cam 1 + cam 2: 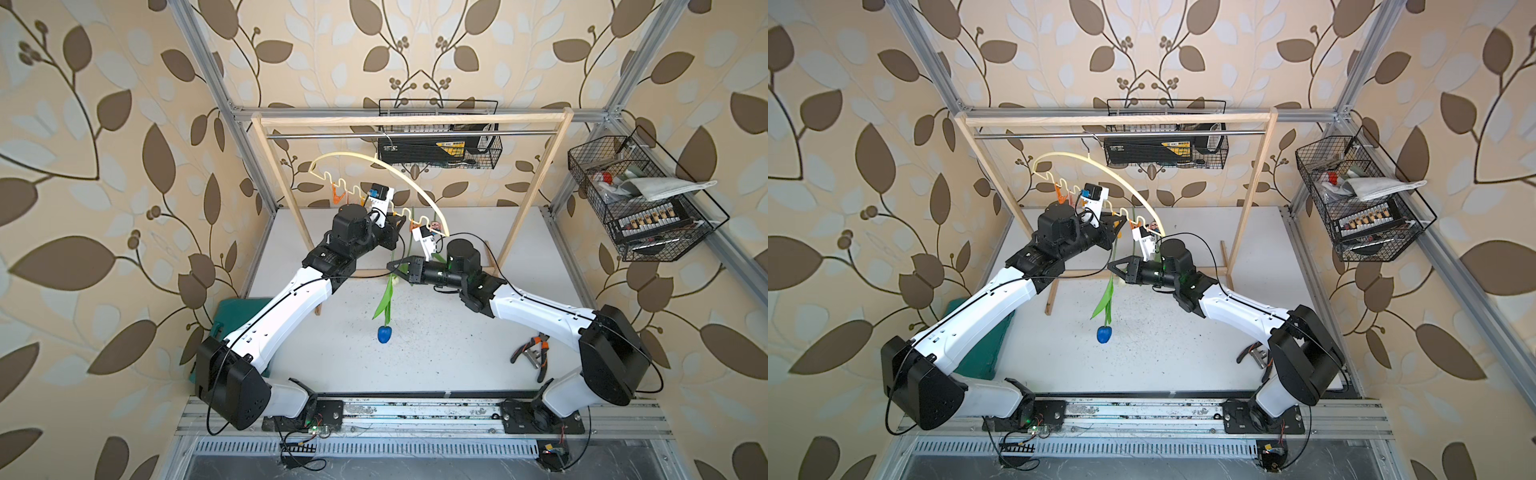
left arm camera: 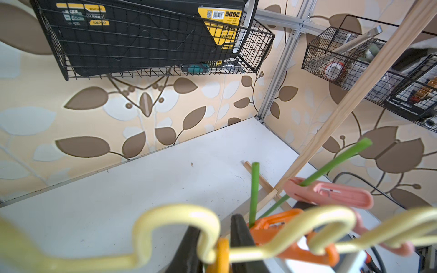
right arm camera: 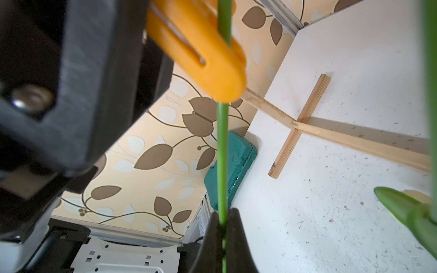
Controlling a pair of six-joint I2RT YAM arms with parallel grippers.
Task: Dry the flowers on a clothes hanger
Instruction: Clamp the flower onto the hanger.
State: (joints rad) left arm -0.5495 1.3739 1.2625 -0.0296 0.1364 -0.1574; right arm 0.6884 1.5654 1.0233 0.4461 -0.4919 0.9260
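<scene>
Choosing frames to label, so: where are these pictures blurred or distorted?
Left wrist view: the clothes hanger near the lens is blurred, the wall sharp. Right wrist view: the orange clip is out of focus, the table crisp. Both top views: the wide lens splays the frame posts outward.

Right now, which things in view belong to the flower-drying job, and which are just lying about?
In the job: clothes hanger with its clips; blue tulip, head down, stem in the right gripper; second green stem beside it; left gripper at the clips; wooden rack carrying the hanger.
Lying about: pliers; green case; two wire baskets on the walls.
</scene>
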